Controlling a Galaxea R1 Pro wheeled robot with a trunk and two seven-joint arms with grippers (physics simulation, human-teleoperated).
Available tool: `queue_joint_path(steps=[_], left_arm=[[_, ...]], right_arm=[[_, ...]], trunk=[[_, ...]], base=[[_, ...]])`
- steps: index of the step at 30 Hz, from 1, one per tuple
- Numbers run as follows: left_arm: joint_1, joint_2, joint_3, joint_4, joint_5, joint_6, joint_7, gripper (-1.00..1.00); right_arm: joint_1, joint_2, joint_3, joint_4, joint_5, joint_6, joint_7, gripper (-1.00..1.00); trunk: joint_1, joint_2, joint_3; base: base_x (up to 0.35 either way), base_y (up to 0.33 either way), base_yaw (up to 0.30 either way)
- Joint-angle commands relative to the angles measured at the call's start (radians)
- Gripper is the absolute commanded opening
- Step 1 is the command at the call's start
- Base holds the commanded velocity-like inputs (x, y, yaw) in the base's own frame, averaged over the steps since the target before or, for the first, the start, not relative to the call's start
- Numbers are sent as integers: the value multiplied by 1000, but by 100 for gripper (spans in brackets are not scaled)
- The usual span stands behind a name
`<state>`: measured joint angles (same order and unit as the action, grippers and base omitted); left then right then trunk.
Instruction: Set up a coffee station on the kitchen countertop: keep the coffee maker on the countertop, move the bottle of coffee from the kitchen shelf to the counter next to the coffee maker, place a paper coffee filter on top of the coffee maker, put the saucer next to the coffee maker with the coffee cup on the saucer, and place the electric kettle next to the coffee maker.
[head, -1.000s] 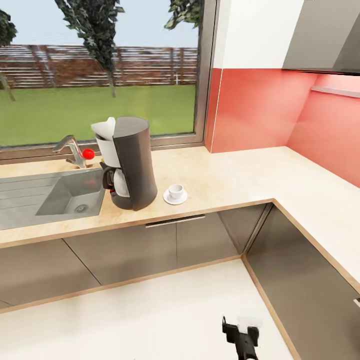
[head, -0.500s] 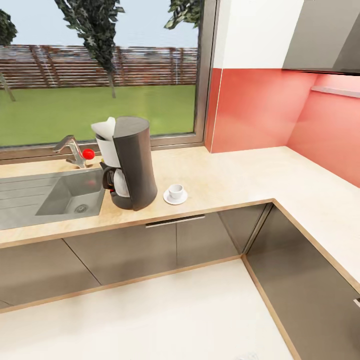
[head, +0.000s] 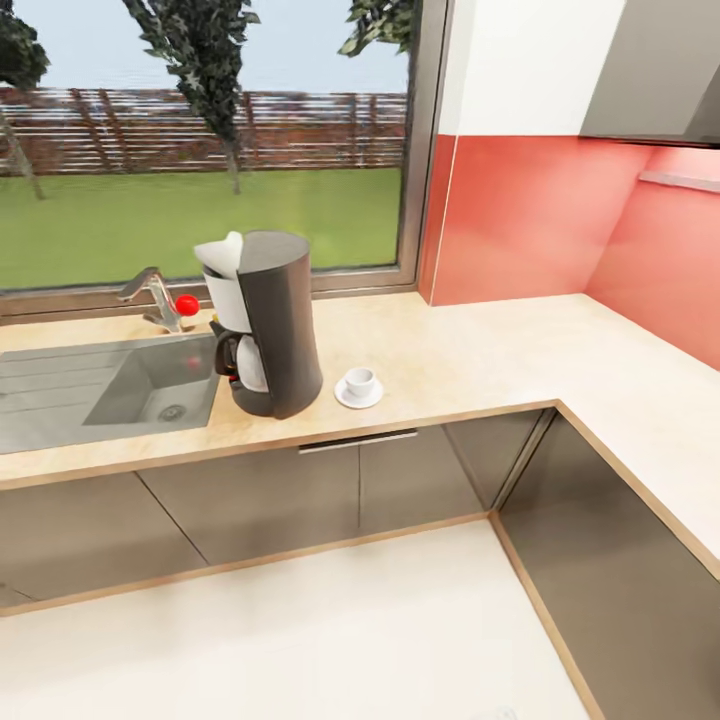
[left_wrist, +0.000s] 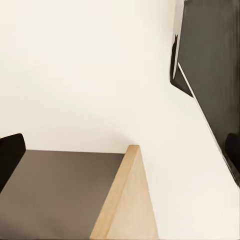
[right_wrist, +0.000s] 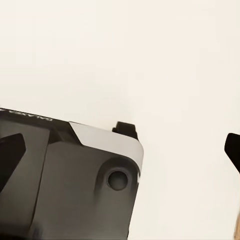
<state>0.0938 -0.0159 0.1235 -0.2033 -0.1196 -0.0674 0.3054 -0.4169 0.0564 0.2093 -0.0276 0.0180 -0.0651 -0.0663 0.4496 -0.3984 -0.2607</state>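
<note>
The coffee maker (head: 270, 325) stands on the tabletop (head: 470, 350) just beside the sink (head: 120, 385), with something white and filter-like sitting at its top. The saucer (head: 359, 392) lies just to its other side, the cup (head: 359, 380) on it — so those steps look done. The kettle is not on this stretch of tabletop, so it is probably next (a judgement from the layout alone).

The left pincer (left_wrist: 120, 155) is spread, one dark fingertip at each edge of its wrist view, nothing between them, over pale floor and a cabinet corner. The right pincer (right_wrist: 122, 160) is likewise spread and empty, with part of the robot's grey body beneath it.

The next move calls for driving off to wherever the kettle stands — arms low, clear of the cabinets.
</note>
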Motion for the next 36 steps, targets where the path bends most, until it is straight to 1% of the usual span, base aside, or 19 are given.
queue_joint_path(steps=[1, 3, 5, 6, 7, 8, 10, 12, 13, 15, 18, 23, 28, 36], left_arm=[[0, -3, 9, -7, -9, -7, 1, 100], [0, -5, 10, -20, -1, -22, 1, 100], [0, -3, 10, -26, 22, -34, 0, 100], [0, -1, 9, -28, 41, -38, 0, 100], [0, 0, 8, -30, 80, -43, 0, 100], [0, 1, 7, -32, 106, -45, -1, 100], [0, -1, 5, -37, 139, -46, -1, 100], [0, -3, 4, -39, 153, -48, -2, 100], [0, -4, 0, -39, 156, -52, -2, 100], [0, -5, -3, -38, 158, -65, -2, 100], [0, -4, -4, -38, 159, -77, -2, 100], [0, -4, -3, -39, 163, -82, -2, 100], [0, 0, -2, -39, 165, -83, -2, 100], [-1, -6, -1, -41, 167, -83, -2, 100]], right_arm=[[-1, 0, 5, 1, 2, -3, -4, 100], [0, 0, 5, 2, 2, -2, -4, 100], [0, 0, 5, 2, 2, -2, -4, 100], [0, 0, 4, 2, 2, -3, -4, 100], [0, -1, 4, 1, 2, -3, -4, 100], [0, -3, 4, 1, 2, -4, -4, 100], [0, -19, 5, 1, 2, -5, -4, 100], [0, -43, 5, 1, 2, -6, -3, 100], [0, -62, 5, 2, 2, -6, -2, 100], [0, -85, 5, 2, 3, -6, 1, 100], [0, -99, 5, 2, 3, -6, 21, 100], [0, -104, 5, 2, 3, -5, 35, 100], [2, -100, 7, 2, 3, -5, 36, 100], [9, -95, 7, 2, 3, -5, 36, 100]], trunk=[[1, -2, -2], [1, -2, -4], [1, -2, -6], [1, -2, -7], [1, -2, -7], [1, -2, -8], [1, -2, -9], [1, -2, -11], [1, -2, -11], [1, -2, -12], [1, -2, -14], [1, -2, -17], [1, -2, -18], [1, -2, -14]], base=[[0, 0, 225], [0, 0, 231], [0, 0, 237], [0, 0, 244], [0, 0, 253], [0, 0, 258], [0, 0, 263], [0, 0, 266], [0, 0, 267], [0, 0, 268], [22, 0, 268], [7, 0, 269], [1, 0, 277], [1, 1, 267]])
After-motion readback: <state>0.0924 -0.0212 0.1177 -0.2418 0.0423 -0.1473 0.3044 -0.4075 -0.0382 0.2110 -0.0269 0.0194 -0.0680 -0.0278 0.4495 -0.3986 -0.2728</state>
